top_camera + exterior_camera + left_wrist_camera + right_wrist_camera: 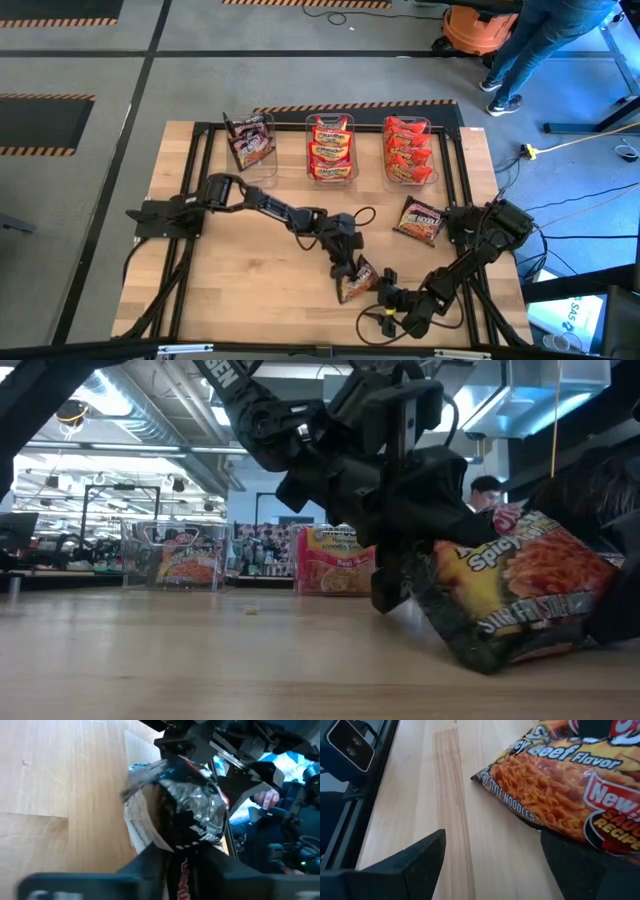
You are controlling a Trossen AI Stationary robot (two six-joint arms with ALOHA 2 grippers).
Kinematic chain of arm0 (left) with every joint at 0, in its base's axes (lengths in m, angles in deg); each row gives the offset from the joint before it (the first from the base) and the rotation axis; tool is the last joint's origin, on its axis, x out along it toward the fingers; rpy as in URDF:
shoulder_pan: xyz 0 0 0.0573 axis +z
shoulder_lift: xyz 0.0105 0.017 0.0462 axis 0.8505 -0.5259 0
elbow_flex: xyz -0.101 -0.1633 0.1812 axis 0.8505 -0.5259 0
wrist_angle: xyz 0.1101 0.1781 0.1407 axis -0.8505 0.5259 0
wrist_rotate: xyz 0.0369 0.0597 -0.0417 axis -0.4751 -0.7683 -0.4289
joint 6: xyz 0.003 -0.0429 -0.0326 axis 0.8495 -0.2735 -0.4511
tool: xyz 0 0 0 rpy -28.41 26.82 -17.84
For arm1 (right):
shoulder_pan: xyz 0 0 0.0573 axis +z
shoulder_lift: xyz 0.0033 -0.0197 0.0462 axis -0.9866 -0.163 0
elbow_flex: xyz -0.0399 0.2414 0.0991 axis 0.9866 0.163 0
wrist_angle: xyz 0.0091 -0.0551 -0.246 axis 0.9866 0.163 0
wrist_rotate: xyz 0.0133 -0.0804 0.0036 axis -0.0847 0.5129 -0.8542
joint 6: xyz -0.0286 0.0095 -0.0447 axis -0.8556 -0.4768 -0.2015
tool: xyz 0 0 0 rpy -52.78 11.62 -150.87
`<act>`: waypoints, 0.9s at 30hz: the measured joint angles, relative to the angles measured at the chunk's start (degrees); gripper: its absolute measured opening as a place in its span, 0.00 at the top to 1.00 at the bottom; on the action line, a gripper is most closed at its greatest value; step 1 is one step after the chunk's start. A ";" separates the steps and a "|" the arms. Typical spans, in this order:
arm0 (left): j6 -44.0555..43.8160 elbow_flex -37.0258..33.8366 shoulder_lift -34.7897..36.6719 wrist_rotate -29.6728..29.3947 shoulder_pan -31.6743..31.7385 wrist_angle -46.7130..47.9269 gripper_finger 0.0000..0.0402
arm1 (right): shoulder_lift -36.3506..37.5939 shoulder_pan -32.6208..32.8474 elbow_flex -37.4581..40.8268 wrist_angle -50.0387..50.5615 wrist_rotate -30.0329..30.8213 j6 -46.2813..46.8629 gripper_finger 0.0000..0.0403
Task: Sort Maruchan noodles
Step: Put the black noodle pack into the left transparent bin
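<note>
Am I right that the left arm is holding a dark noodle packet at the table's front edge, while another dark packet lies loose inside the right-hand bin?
Not quite. The high view shows the second dark packet lying on the bare table in front of the right-hand bin, not inside it; that bin holds only red packets. The rest stands: the left gripper holds a dark packet near the front edge.

grey floor [300, 90], striped hazard tape [50, 97], ceiling lights [60, 463]

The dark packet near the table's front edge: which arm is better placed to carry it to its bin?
Left. The left gripper already grips the dark packet, while the right gripper is open beside it.
</note>
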 joint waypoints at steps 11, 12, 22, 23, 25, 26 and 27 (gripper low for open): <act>2.83 -0.22 2.52 -2.83 -1.72 2.46 0.97 | 0.07 -0.03 0.00 -0.34 -0.14 0.13 0.20; 3.79 -0.22 3.55 -3.51 -1.97 3.72 0.98 | 0.07 -0.05 0.00 -0.31 0.08 0.07 0.20; 14.92 -0.17 17.63 -13.29 -2.04 26.95 0.98 | 0.07 -0.11 0.00 -2.88 2.98 -0.61 0.20; 15.98 -0.17 18.95 -14.46 -2.01 29.36 0.98 | 0.07 -0.11 0.00 -3.20 3.69 -1.32 0.20; 18.08 -0.17 21.90 -17.29 -2.01 34.75 0.98 | 0.09 -0.11 0.00 -3.74 5.15 -1.72 0.20; 18.99 -0.16 23.26 -18.35 -1.95 37.12 0.98 | 0.09 -0.42 0.00 -3.58 5.75 -1.74 0.20; 19.67 -0.15 24.66 -19.32 -1.92 39.42 0.98 | 0.09 -0.76 0.00 -3.34 6.19 -1.75 0.20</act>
